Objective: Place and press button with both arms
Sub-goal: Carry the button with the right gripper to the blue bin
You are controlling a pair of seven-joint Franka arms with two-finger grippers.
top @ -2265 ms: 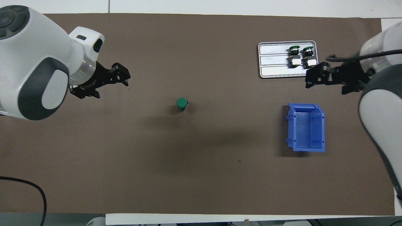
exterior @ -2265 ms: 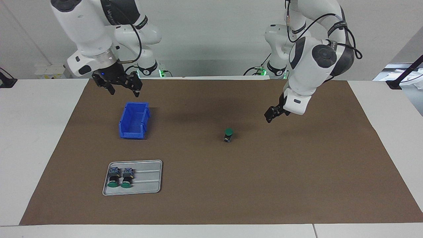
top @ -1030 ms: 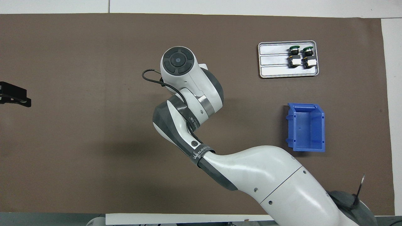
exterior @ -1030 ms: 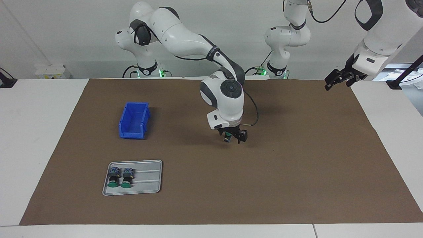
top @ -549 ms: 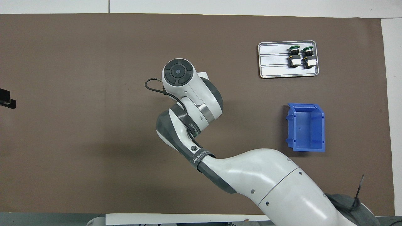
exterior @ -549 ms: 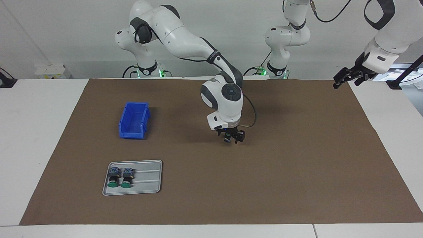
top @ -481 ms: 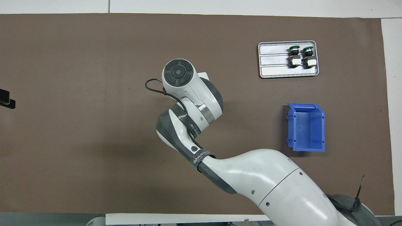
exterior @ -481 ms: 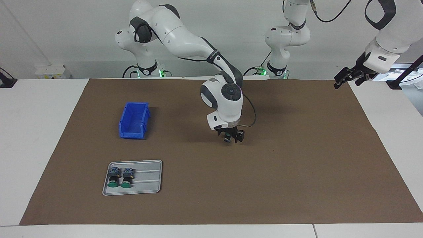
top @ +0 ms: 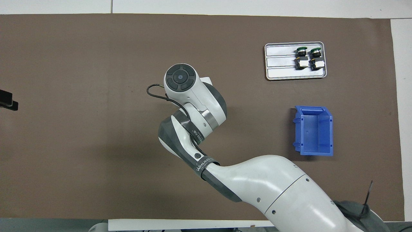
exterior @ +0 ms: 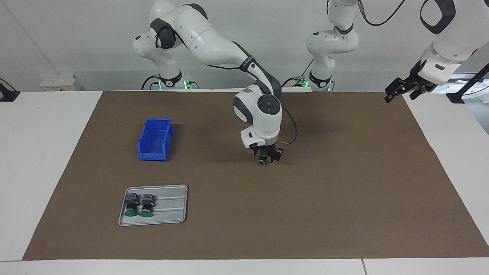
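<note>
Right pincer sat down around the button mid-worktop, grip unclear; its wrist hid both from overhead. Left pincer hung apart.

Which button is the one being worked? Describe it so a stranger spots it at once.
On the brown mat, look near the middle, where the right gripper reaches down. The button is there at the gripper's tip, alone and well away from the tray. The two others like it lie side by side in the grey tray.

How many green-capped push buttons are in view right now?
3. Two buttons lie side by side in the grey tray. The third button stands mid-mat under the right hand, hidden in the overhead view by that arm.
</note>
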